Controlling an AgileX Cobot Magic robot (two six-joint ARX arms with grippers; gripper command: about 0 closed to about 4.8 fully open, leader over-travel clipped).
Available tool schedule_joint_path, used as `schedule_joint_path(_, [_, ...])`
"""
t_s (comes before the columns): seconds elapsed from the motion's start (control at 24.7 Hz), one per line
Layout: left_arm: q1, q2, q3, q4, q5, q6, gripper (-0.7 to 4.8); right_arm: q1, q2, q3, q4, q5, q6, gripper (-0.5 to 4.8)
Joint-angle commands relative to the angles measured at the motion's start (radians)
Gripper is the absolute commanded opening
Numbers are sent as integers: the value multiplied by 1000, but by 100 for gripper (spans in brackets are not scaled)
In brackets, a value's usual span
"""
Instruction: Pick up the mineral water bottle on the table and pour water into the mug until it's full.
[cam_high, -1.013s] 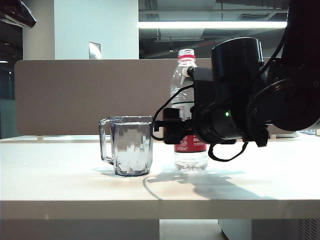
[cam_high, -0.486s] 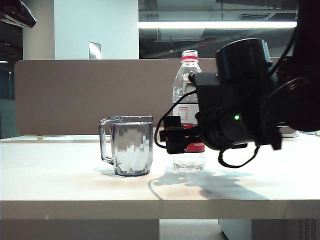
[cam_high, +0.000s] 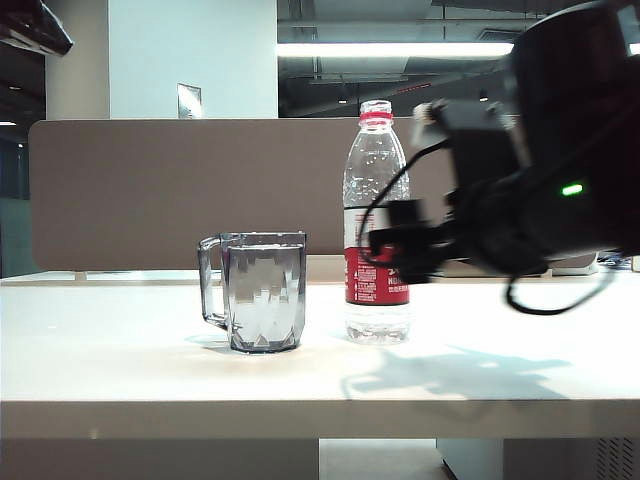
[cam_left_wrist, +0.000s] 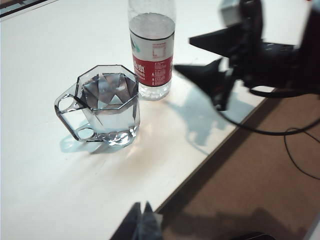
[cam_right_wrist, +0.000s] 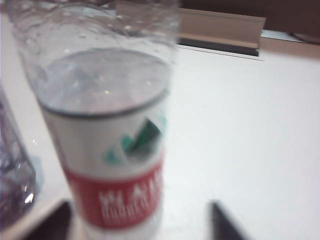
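The mineral water bottle (cam_high: 370, 180) (cam_left_wrist: 151, 50) (cam_right_wrist: 110, 150) stands upright on the table (cam_high: 150, 370), just right of the mug (cam_high: 262, 292) (cam_left_wrist: 107, 107). Water fills the mug nearly to its rim. In the bottle, water reaches about the top of the label. My right gripper (cam_high: 385, 250) (cam_left_wrist: 184, 54) (cam_right_wrist: 137, 222) is open. Its fingers (cam_right_wrist: 222, 222) stand wide to the right of the bottle without gripping it. My left gripper (cam_left_wrist: 142, 212) is shut on nothing, above the table's front edge, well clear of the mug.
A brown-grey partition panel (cam_high: 150, 190) backs the table. The table's front edge (cam_left_wrist: 215, 150) drops to brown floor with black cables (cam_left_wrist: 295, 150). The right arm's bulky body (cam_high: 570, 160) fills the space right of the bottle.
The right arm has drawn back to the right, so more of the bottle's label now shows. The bottle stays standing. The mug has not moved.
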Motion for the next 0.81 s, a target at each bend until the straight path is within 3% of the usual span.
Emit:
schedule_joint_path(0.04, [0, -2, 3, 11, 5, 3, -5, 2, -119, -112, 5, 3, -3, 58])
schedule_joint_path(0.2, [0, -2, 3, 12, 4, 3, -5, 2, -307, -247, -8, -9, -3, -6])
schedule_joint_path(0.41, [0, -1, 3, 12, 4, 3, -5, 2, -528, -340, -143, -8, -2, -6])
schedule_joint_path(0.81, [0, -1, 3, 12, 4, 3, -5, 1, -790, -346, -443, -31, -1, -6])
